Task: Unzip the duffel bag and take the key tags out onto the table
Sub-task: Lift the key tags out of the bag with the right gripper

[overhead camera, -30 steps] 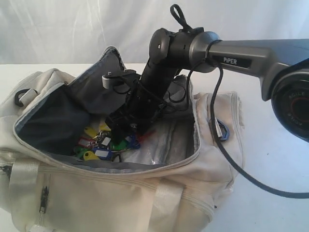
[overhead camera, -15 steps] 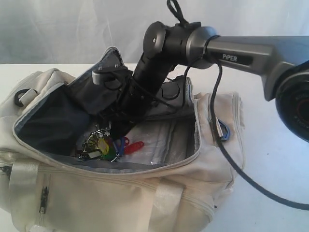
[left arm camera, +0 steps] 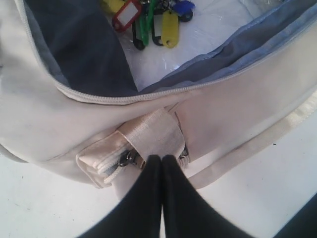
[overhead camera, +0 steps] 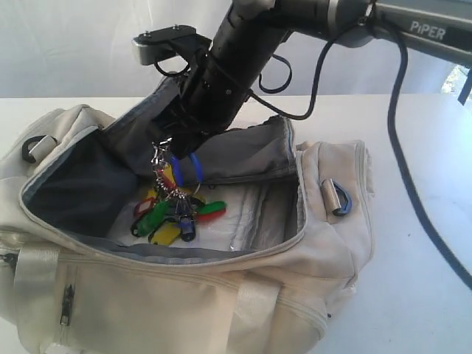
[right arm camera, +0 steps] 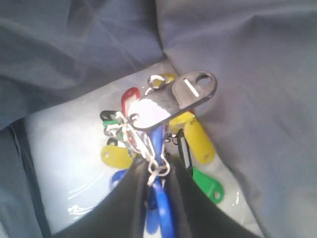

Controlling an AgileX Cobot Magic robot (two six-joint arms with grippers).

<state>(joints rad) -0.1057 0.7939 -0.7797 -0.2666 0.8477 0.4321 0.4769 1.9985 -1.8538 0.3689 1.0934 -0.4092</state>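
The cream-white duffel bag (overhead camera: 310,243) sits on the plain white table (overhead camera: 417,295), its top zipped wide open, grey lining showing; the key tags (overhead camera: 177,214), red, green, yellow, blue, hang bunched from metal rings in its mouth

The left gripper (left arm camera: 162,157), its black jaws pressed together, hovered above a cream webbing tab (left arm camera: 153,131) beside a grey zipper pull (left arm camera: 128,158) on the duffel bag (left arm camera: 237,99), which rested on the table (left arm camera: 39,208) and whose open mouth showed the key tags (left arm camera: 148,20) inside.
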